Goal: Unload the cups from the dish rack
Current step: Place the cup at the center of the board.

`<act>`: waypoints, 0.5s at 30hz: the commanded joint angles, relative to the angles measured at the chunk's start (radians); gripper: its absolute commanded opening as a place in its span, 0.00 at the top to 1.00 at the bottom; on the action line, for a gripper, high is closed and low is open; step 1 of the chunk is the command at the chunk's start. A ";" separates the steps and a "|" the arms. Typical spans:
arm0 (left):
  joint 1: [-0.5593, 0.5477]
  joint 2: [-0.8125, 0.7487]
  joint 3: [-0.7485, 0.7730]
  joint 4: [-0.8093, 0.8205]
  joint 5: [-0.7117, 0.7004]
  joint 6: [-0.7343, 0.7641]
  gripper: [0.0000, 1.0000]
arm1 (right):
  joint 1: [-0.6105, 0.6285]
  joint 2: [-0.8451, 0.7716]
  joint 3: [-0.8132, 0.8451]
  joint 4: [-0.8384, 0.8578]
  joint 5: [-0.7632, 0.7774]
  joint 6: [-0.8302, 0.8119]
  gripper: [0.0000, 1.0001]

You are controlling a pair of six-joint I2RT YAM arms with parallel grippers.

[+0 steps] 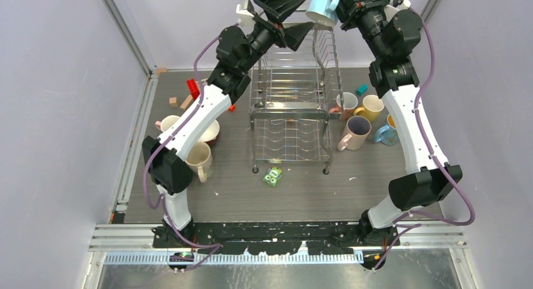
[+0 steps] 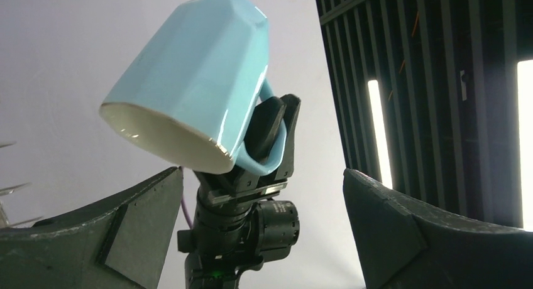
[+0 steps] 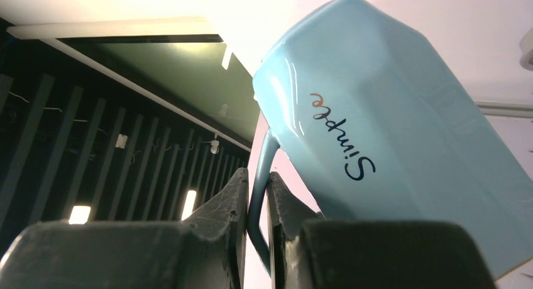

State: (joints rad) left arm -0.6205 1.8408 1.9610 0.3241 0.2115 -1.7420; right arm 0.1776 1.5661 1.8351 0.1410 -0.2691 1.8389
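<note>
My right gripper (image 1: 335, 1) is shut on the handle of a light blue mug (image 1: 321, 7) and holds it high above the back of the silver wire dish rack (image 1: 292, 113), mouth tilted down. In the right wrist view the handle (image 3: 256, 188) sits pinched between my fingers, and the mug body (image 3: 390, 125) reads "Simple". My left gripper (image 1: 284, 17) is open and empty, raised just left of the mug. Its wrist view looks up at the mug (image 2: 195, 94) and at the right gripper (image 2: 271, 135) holding it.
Right of the rack stand a pink mug (image 1: 355, 132), a yellow mug (image 1: 372, 107), a cream mug (image 1: 347, 102) and a blue one (image 1: 386, 136). On the left are a cream mug (image 1: 200, 160), a dark red mug (image 1: 211, 133) and toy blocks (image 1: 193, 88). A green packet (image 1: 273, 176) lies in front.
</note>
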 commanded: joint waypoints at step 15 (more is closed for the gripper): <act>0.004 0.033 0.066 0.174 -0.072 -0.104 0.23 | 0.080 -0.069 -0.101 0.321 -0.025 0.011 0.99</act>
State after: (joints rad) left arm -0.6197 1.8969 2.0300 0.3706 0.1848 -1.8130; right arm 0.2508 1.5658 1.7397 0.2569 -0.3004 1.8393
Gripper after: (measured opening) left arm 0.804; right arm 0.192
